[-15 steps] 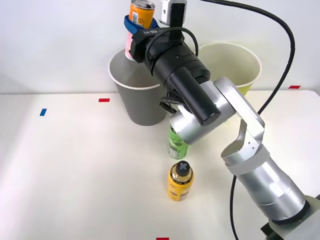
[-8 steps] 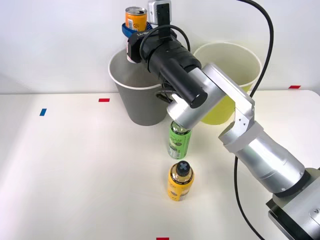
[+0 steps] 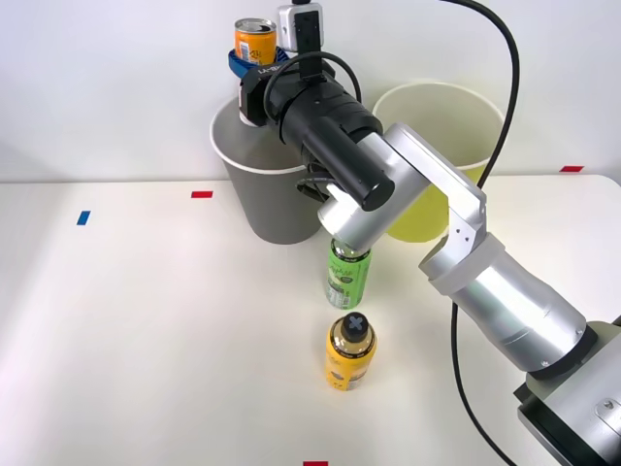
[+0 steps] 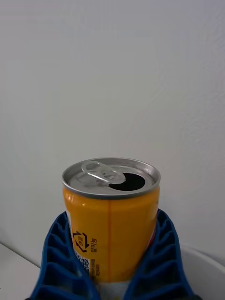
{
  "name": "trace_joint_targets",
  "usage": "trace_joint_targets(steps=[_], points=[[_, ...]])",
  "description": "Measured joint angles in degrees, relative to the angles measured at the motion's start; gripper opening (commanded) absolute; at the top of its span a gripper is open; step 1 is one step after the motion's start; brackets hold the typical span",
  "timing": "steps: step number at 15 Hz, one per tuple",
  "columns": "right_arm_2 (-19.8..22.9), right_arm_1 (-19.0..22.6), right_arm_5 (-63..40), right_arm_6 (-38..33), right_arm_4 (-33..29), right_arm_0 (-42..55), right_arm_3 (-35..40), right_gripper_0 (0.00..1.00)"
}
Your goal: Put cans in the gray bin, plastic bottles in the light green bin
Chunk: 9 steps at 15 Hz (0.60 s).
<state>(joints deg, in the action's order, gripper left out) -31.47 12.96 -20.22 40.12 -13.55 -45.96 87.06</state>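
Orange can (image 3: 255, 41): upright, pinched between blue fingers (image 4: 61, 262) of right gripper (image 3: 254, 64), above gray bin (image 3: 267, 184). Light green bin (image 3: 437, 155) beside gray bin; green-labelled bottle (image 3: 346, 276) and yellow-labelled bottle (image 3: 350, 351) before it on surface (image 3: 146, 340).

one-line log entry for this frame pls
right pincer: shut on orange can, upright | position: above gray bin | both bottles on table

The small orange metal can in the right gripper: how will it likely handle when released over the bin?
The small orange metal can has its tab lifted and mouth open, so it is probably empty and light. Thin metal walls may dent under the blue ribbed fingers. Held upright above the round gray bin, it may tumble once released.
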Motion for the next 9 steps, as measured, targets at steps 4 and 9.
trace_joint_targets(steps=[4, 9], points=[[0.07, 0.12, 0.03, -1.21, 0.0, 0.01, -0.02, 1.0], [0.08, 0.3, 2.01, -2.49, -0.68, 0.06, 0.02, 1.0]])
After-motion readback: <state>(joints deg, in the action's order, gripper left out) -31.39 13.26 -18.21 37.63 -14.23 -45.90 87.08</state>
